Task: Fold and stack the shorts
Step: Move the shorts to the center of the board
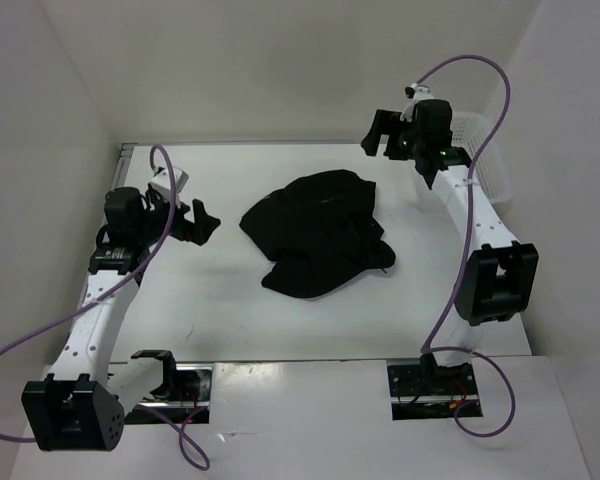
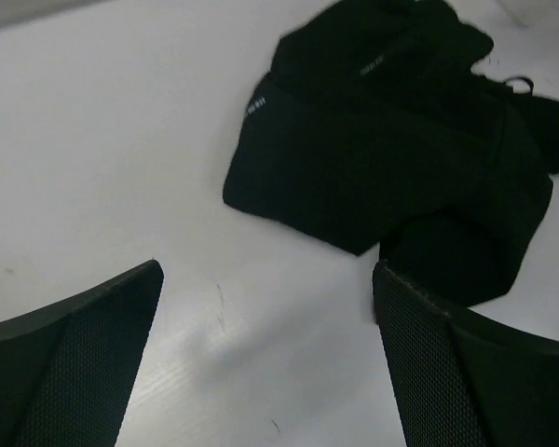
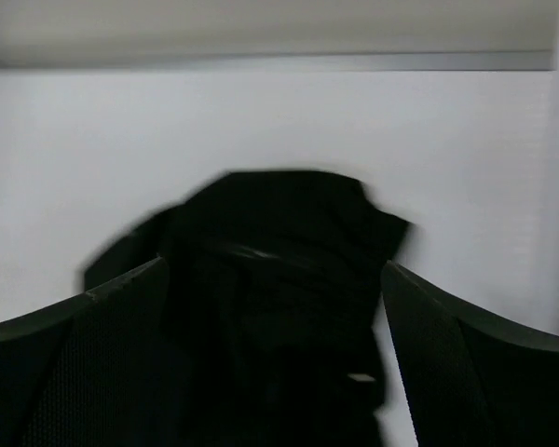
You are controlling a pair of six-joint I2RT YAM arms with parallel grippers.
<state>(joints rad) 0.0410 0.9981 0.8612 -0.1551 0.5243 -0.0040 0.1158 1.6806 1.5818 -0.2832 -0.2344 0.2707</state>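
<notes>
1. Nearby, the left claw (image 1: 206,222) hangs spread open and empty over the counter (image 1: 210,310), just left of the shorts (image 1: 320,232).
2. Mid-counter, the shorts lie crumpled in a black heap between both claws.
3. Soft, light and limp, they will likely sag and bunch, so a hem corner or waistband edge seems the best hold.
4. Farther back, the right claw (image 1: 382,140) hangs agape and empty, near the white basket (image 1: 480,150).

- The shorts (image 1: 320,235) were soft, matt black cloth, creased and rumpled.
- The table (image 2: 121,140) was smooth and white with a faint sheen and a few fine scuffs.
- The left gripper (image 2: 267,272) had matt black fingers (image 2: 74,363) with a fine gridded texture.
- The basket (image 1: 495,175) looked like white plastic mesh.
</notes>
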